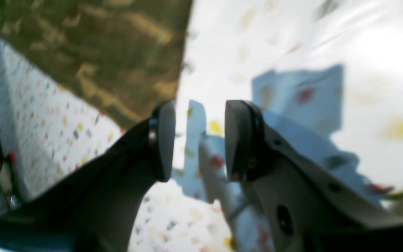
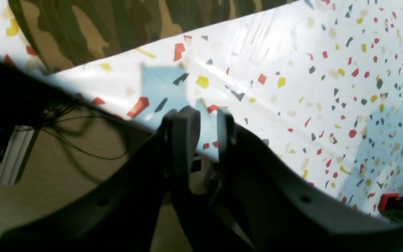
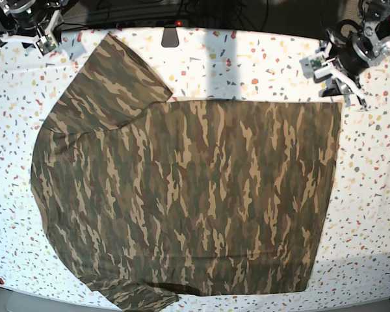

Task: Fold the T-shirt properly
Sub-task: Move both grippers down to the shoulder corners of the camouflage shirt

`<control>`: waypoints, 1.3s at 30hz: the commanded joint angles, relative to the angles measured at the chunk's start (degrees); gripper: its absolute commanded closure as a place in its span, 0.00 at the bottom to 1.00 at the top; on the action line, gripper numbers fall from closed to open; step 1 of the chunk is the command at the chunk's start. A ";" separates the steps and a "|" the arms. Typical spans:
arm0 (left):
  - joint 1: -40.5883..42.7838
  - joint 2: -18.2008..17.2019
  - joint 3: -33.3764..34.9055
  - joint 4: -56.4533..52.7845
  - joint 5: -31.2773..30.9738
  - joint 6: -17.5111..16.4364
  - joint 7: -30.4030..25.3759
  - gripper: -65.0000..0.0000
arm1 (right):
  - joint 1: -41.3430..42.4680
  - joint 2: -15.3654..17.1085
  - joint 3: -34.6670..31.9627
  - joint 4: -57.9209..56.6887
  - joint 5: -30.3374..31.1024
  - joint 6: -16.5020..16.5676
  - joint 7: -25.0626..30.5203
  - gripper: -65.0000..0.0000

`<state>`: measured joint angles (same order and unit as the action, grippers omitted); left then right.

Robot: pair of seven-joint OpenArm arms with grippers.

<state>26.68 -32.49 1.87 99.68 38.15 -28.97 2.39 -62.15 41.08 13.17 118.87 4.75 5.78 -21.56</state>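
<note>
Speckled table [image 3: 370, 214] carries the T-shirt [image 3: 188, 195] spread flat over most of it, one sleeve toward the far left corner. I see my left gripper [image 1: 200, 140] with fingers parted and empty beside the shirt's far right corner. My right gripper [image 2: 208, 134], at the far left corner, shows a narrow gap, gripping nothing.

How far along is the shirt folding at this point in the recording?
Done: nothing folded; the camouflage-print cloth T-shirt lies spread flat on the white speckled table, one sleeve reaching the top left, the other the bottom edge. In hand: nothing; the left gripper hangs open beside the shirt's corner, and the right gripper is empty, jaws slightly apart near the table edge. Left: every fold.
</note>
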 commanded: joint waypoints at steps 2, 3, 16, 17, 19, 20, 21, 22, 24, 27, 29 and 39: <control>-1.27 -0.85 -0.50 0.63 -1.11 0.85 -0.33 0.64 | -0.59 0.50 0.55 0.81 0.02 -0.72 0.42 0.79; -1.64 -0.83 -0.50 0.52 -1.68 0.85 -0.44 0.64 | -0.59 0.50 0.55 0.81 0.02 -0.72 0.02 0.79; -9.60 0.22 6.12 -11.37 2.03 0.87 -0.09 0.64 | -0.59 0.50 0.55 0.81 -0.02 -0.72 -4.04 0.79; -10.25 0.22 6.51 -12.87 2.45 0.87 0.33 0.64 | -0.59 0.50 0.55 0.81 -0.02 -0.70 -4.02 0.79; -11.32 0.20 6.67 -14.99 2.38 0.90 1.16 0.64 | -0.59 0.50 0.55 0.81 -0.02 -0.72 -4.00 0.79; -11.63 0.04 6.67 -15.72 2.38 0.87 1.38 0.64 | -0.57 0.50 0.55 0.81 -0.02 -0.72 -3.98 0.79; -11.76 -0.13 6.64 -16.11 2.40 0.87 1.42 0.64 | -0.57 0.50 0.55 0.81 -0.02 -0.72 -3.93 0.79; -11.78 -0.37 6.64 -16.35 2.40 0.87 1.46 0.64 | -0.57 0.50 0.55 0.81 -0.02 -0.72 -3.96 0.79; -11.74 -1.11 6.64 -16.46 2.40 0.87 1.53 0.64 | -0.57 0.50 0.55 0.81 -0.02 -0.72 -3.96 0.79; -11.74 -2.36 6.64 -16.46 2.38 0.87 2.49 0.66 | -0.57 0.50 0.55 0.81 -0.02 -0.72 -3.96 0.79; -11.72 -2.67 6.64 -16.46 2.36 0.87 2.60 0.74 | -0.57 0.52 0.55 0.81 -0.04 -0.72 -3.93 0.79; -8.90 -2.62 6.67 -16.41 2.34 0.87 4.46 1.00 | -0.57 0.52 0.55 0.81 -9.03 -0.37 -1.97 0.79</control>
<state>16.56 -34.15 8.62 83.79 39.42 -24.51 3.11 -62.24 41.08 13.17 118.87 -3.99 5.89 -24.16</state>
